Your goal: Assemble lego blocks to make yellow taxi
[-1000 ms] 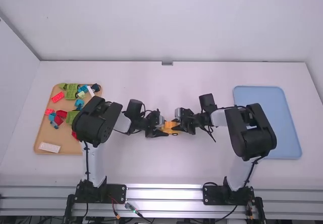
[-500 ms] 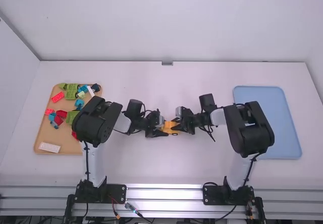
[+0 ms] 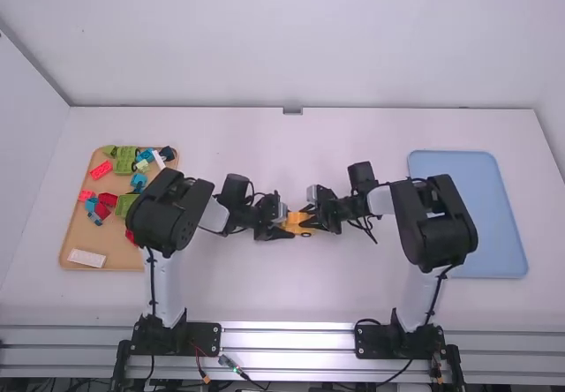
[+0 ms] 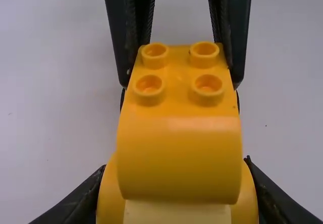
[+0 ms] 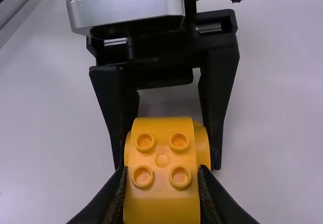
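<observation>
We've got the rounded, studded yellow plastic taxi body left of the pale-blue rectangular tray — black two-finger left gripper clamping its tray-far end, matching right gripper clamping the tray-near end!

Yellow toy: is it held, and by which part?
Yes, by its sides: the right gripper holds the yellow toy at the end with knobs, the left gripper at the other.
</observation>
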You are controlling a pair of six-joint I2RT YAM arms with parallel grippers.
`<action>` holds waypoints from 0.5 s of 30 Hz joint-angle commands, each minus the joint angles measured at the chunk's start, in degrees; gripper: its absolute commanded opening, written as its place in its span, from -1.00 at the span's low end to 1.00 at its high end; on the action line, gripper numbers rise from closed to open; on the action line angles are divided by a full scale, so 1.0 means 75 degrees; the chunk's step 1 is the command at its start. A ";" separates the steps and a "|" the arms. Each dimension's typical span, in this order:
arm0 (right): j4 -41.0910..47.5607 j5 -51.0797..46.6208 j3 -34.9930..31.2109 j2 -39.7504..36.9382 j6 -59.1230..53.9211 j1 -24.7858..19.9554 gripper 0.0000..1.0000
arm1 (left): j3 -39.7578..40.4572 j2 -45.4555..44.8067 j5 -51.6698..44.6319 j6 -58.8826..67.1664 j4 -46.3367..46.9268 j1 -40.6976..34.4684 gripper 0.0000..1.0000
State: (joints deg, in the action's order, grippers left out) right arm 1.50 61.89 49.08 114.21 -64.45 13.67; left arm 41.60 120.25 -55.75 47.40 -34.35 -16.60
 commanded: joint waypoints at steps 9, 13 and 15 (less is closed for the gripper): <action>-0.0137 -0.1988 0.0009 0.0332 0.0618 0.0729 -1.00 | -0.0131 0.0085 0.0364 -0.0119 0.0122 -0.0058 -0.47; -0.0096 -0.2250 0.0012 0.0329 0.0621 0.0842 -1.00 | -0.0134 0.0085 0.0364 -0.0119 0.0125 -0.0015 -0.49; -0.0029 -0.2390 0.0017 0.0329 0.0621 0.0836 -1.00 | -0.0134 0.0085 0.0379 -0.0152 0.0122 -0.0055 -0.49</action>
State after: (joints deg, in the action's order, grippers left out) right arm 0.64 56.73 49.63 112.88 -61.47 16.12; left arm 41.60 120.20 -55.86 47.64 -34.26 -15.57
